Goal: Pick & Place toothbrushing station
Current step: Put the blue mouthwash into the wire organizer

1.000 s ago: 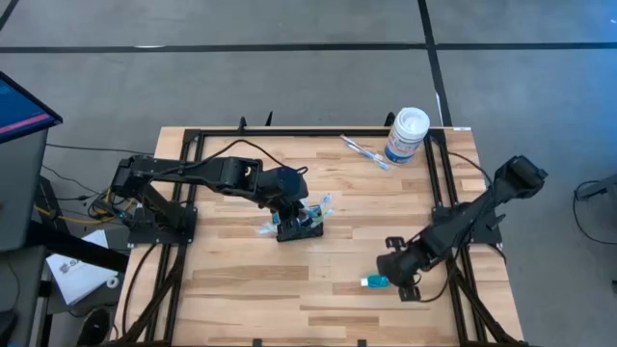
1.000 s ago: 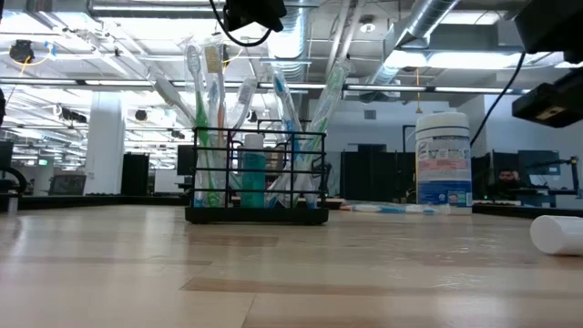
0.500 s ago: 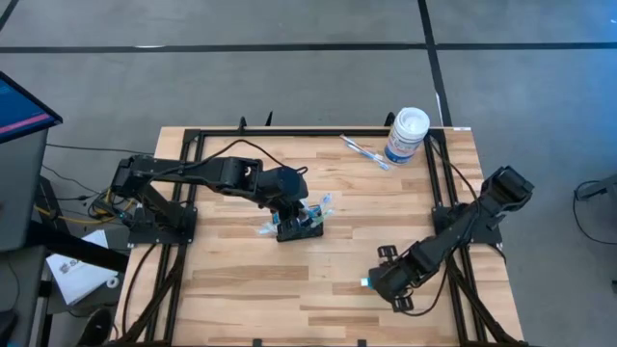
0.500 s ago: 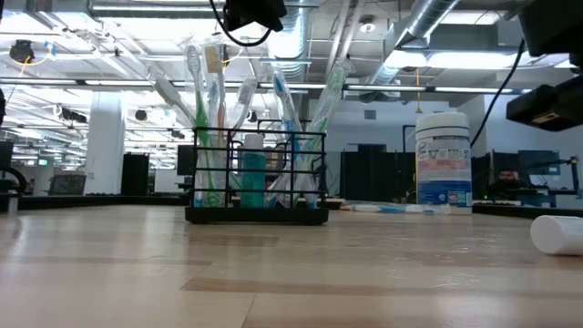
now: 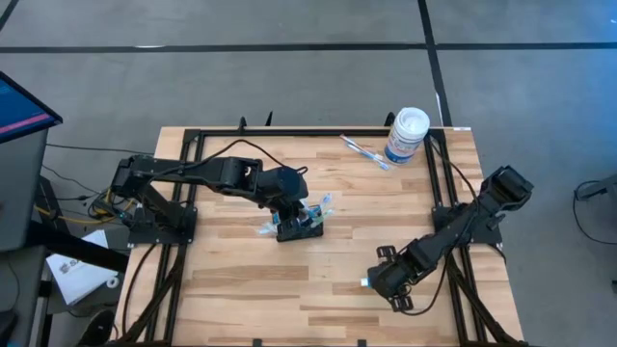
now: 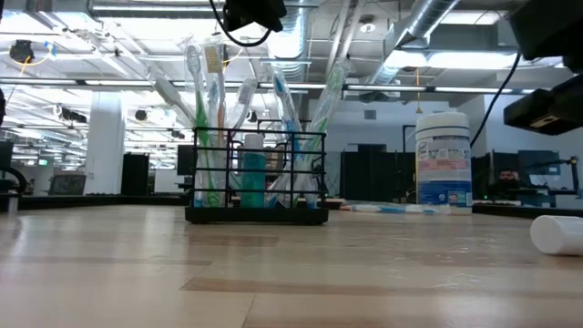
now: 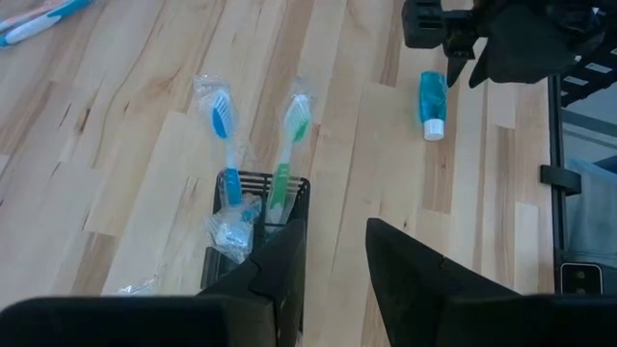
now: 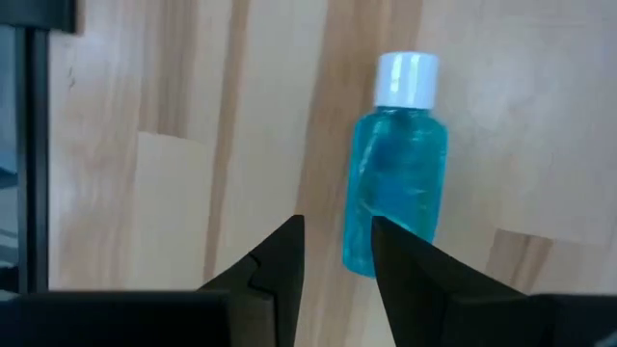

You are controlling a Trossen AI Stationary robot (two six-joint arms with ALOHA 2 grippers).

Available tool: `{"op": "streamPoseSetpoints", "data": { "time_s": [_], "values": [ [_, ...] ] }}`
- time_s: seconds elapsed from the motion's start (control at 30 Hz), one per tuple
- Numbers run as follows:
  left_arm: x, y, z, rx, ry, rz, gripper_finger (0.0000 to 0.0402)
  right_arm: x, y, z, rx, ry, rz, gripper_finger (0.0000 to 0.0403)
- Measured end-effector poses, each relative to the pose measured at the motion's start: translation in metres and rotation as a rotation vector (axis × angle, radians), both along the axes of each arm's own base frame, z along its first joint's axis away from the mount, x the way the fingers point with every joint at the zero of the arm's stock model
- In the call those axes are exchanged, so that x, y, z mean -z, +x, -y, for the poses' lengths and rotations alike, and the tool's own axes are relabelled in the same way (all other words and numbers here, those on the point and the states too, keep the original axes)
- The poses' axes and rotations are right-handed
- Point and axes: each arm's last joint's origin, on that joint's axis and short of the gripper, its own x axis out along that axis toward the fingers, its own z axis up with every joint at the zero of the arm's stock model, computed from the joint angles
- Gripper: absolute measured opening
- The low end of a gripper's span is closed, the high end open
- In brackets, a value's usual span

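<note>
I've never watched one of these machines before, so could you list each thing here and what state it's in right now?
Black wire-mesh holder: upright on the table, toothbrushes standing in it.
Blue bottle: lying on its side, white cap on.
White canister: upright, lid on.
Wrapped toothbrush: lying flat near the canister.
Left gripper: fingers apart, above the holder.
Right gripper: fingers apart, holding nothing, over the bottle.

A white canister point(image 5: 406, 134) stands at the worktop's point(image 5: 241, 280) far right corner. A wrapped toothbrush point(image 5: 364, 152) lies just beside it.

A small blue bottle point(image 8: 397, 175) lies near the right edge.
</note>
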Motion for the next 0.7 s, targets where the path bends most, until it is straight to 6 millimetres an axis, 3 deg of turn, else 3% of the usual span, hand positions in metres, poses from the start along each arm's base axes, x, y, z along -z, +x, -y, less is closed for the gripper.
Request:
{"op": "streamPoseSetpoints", "data": {
  "time_s": [0.23, 0.7],
  "values": [
    [0.0000, 0.0000, 0.0000, 0.000, 0.000, 0.000, 0.0108, 0.0000, 0.0010, -0.0008, -0.031, 0.002, 0.015, 0.0123],
    [0.0000, 0.0000, 0.0001, 0.000, 0.000, 0.000, 0.0108, 0.0035, 0.0006, 0.0027, -0.028, -0.026, 0.017, 0.0221]
  ]
}}
